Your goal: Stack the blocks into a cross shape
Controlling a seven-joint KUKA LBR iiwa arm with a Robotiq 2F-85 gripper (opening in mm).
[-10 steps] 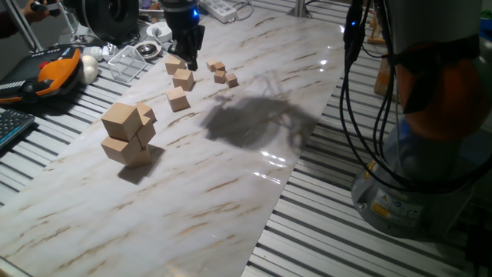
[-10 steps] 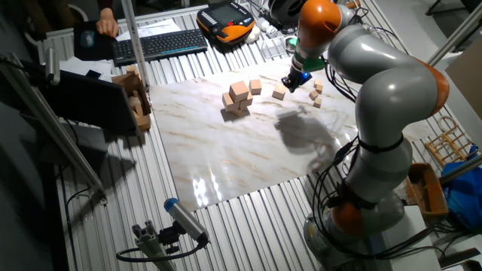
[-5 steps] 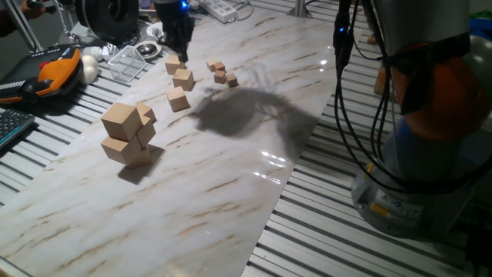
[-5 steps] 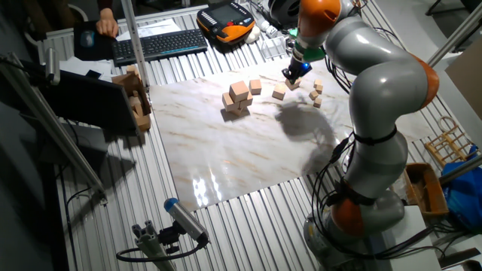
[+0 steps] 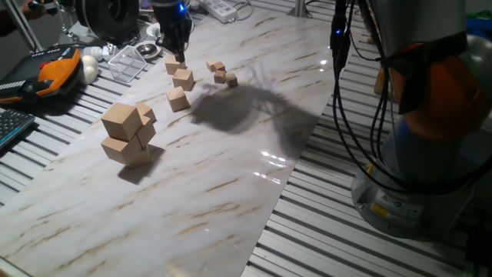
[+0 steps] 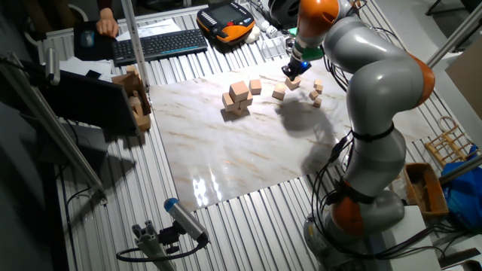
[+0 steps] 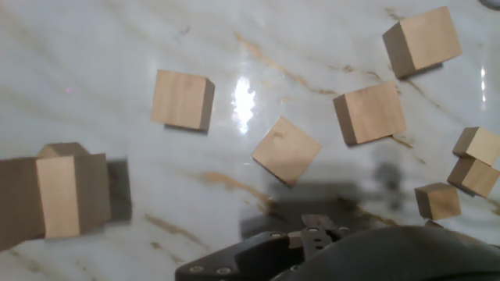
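Marble tabletop (image 5: 231,192): bigger cube pile (image 5: 128,132) beside scattered blocks (image 5: 183,78).

One fixed view sits low and close at a corner of the bench (image 5: 231,192), looking along the marble top toward the pile of big cubes (image 5: 128,132) with the arm's base on its right. The other fixed view is high and far back, taking in the whole bench (image 6: 226,158) and the same pile (image 6: 237,99). The hand view looks straight down, close, at the blocks (image 7: 286,150) beside that pile.
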